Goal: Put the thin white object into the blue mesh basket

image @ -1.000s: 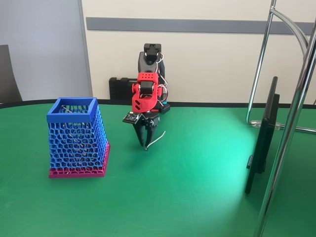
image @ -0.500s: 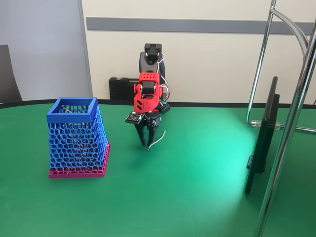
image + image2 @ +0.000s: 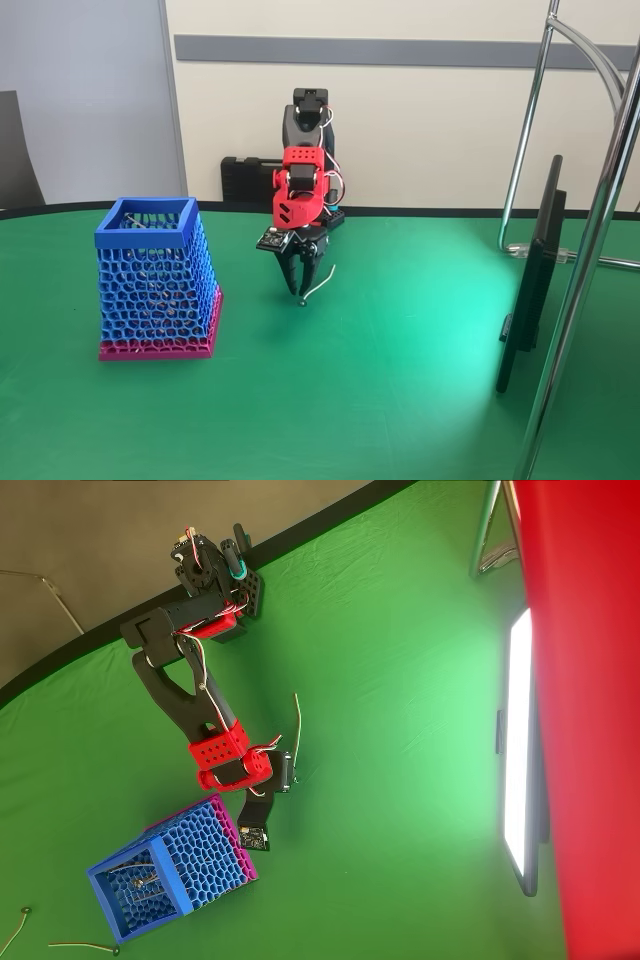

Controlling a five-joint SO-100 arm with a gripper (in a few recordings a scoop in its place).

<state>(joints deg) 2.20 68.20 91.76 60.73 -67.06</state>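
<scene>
**Desk:** Where is the thin, curved white wire strip (image 3: 319,284)?

**Photographer:** Its lower end is just by the tips of the black two-finger gripper (image 3: 299,295), on the green table (image 3: 400,380), right of the tall blue honeycomb-mesh basket (image 3: 155,285).

**Desk:** Handling?

**Photographer:** Likely featherlight, springy and slippery; an end-grip lets it swing.

In the overhead view the gripper's fingertips (image 3: 291,769) sat under the red wrist, so whether they pinched the thin white object (image 3: 297,720) could not be told there. In the fixed view the strip (image 3: 319,284) was too thin to judge; its lower end seemed to meet the fingertips (image 3: 300,297). Faint strands inside the blue mesh basket (image 3: 146,238) were too small to name. A chrome stand (image 3: 580,290) was cut off by the right edge.
</scene>
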